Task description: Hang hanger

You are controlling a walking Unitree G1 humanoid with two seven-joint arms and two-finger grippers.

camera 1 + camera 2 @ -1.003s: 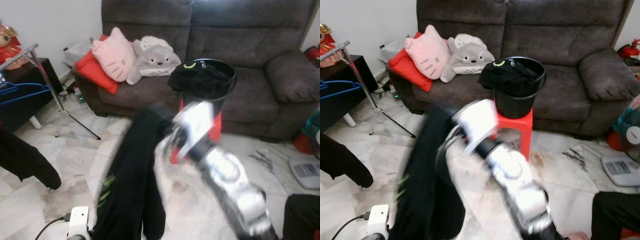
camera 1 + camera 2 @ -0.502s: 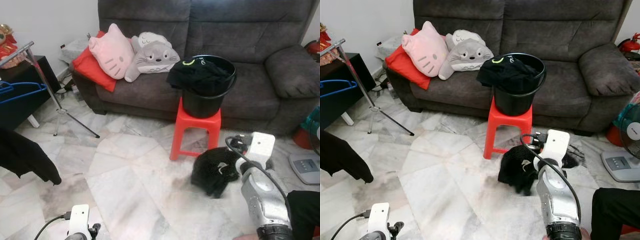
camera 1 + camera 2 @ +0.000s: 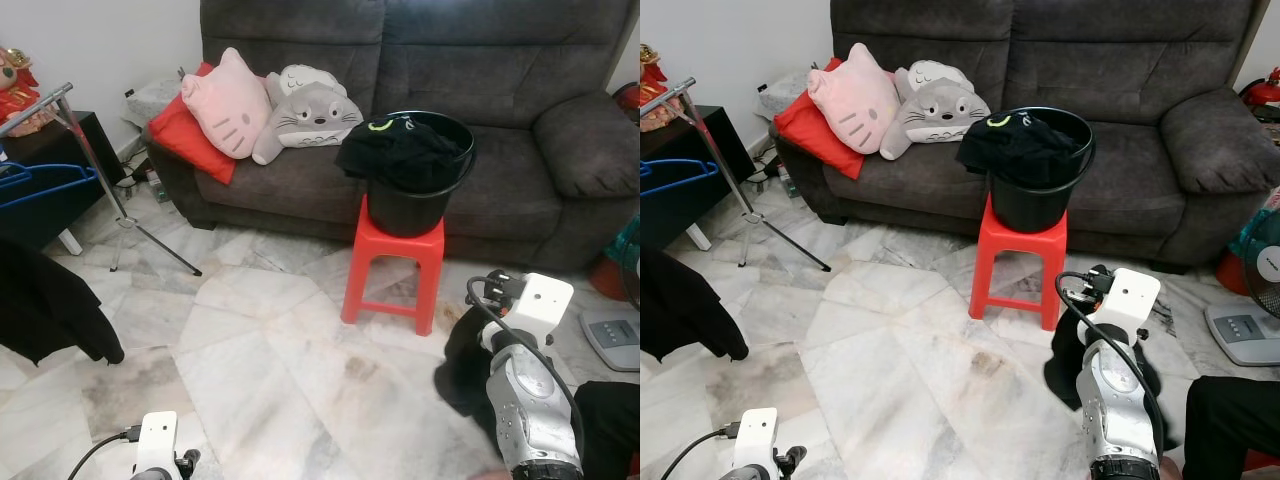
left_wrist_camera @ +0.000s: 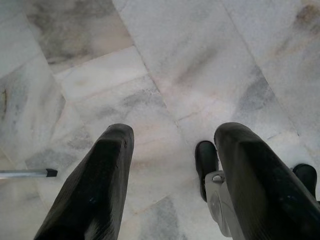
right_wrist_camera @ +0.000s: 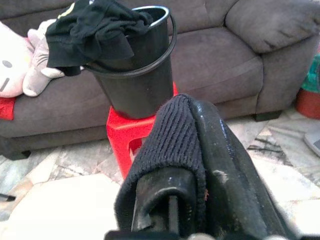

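Bucket (image 3: pixel 1038 195), black, round, on a red plastic stool (image 3: pixel 1018 262) ahead of the right gripper (image 5: pixel 187 150), heaped with dark clothes (image 3: pixel 1015 145). Right gripper pinched onto a black ribbed knit garment (image 5: pixel 167 150) (it drapes over one finger). Left gripper (image 4: pixel 172 175) spread wide above marble floor (image 4: pixel 190 65), holding nothing. Blue hanger (image 3: pixel 45 185) on the metal rack (image 3: pixel 40 108), well away to the left.

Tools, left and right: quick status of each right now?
Left tool: open, empty, pointing at the marble floor.
Right tool: shut on the black garment.
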